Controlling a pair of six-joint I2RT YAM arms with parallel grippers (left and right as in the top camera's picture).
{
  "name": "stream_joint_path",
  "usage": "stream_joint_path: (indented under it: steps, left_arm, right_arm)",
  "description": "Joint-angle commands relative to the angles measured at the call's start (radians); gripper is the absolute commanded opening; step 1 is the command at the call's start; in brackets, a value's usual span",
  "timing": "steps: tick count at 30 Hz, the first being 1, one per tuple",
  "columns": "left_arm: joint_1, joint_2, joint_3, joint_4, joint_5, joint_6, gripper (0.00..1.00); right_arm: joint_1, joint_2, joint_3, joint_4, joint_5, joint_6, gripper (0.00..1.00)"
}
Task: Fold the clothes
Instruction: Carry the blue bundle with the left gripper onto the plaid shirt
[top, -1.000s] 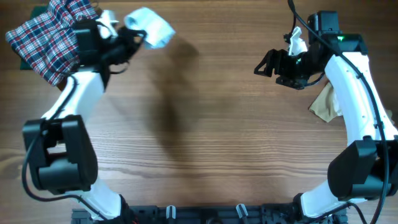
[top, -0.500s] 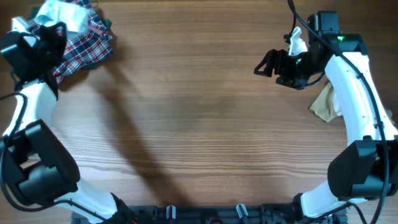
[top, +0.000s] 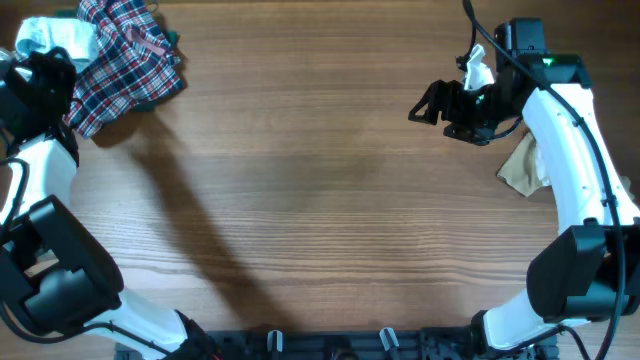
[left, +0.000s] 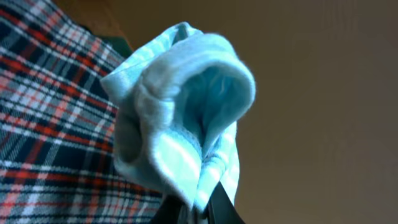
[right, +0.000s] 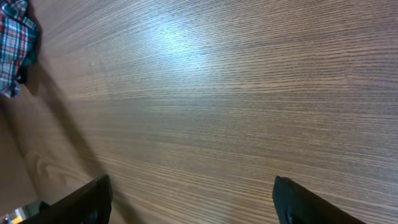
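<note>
Pale blue-white, finely striped thin cloth garment (top: 52, 36) is bunched over the wooden bench's (top: 320, 200) 10 o'clock corner, touching the red-white-blue plaid garment (top: 125, 58). Left gripper (left: 200, 210) pinches its lower edge, the cloth rising toward 12 o'clock from the fingertips. Right gripper (top: 428, 104), spread wide and empty, hangs at 2 o'clock, well apart.

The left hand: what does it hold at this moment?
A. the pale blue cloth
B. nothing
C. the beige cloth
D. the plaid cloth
A: in the left wrist view the pale blue cloth is pinched at its lower end in the left hand, and the plaid cloth lies behind it, not gripped.
</note>
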Motion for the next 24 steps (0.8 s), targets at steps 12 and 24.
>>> stream_joint_path:
  steps: [12,24]
  left_arm:
    - [0.003,0.188,0.003,0.179,0.008,-0.155,0.04]
    - [0.003,0.292,0.023,0.195,0.089,-0.159,0.58]
  right_arm:
    - [0.001,-0.028,0.010,-0.039,0.015,0.001,0.83]
    - [0.002,-0.028,0.010,-0.039,0.014,0.002,0.83]
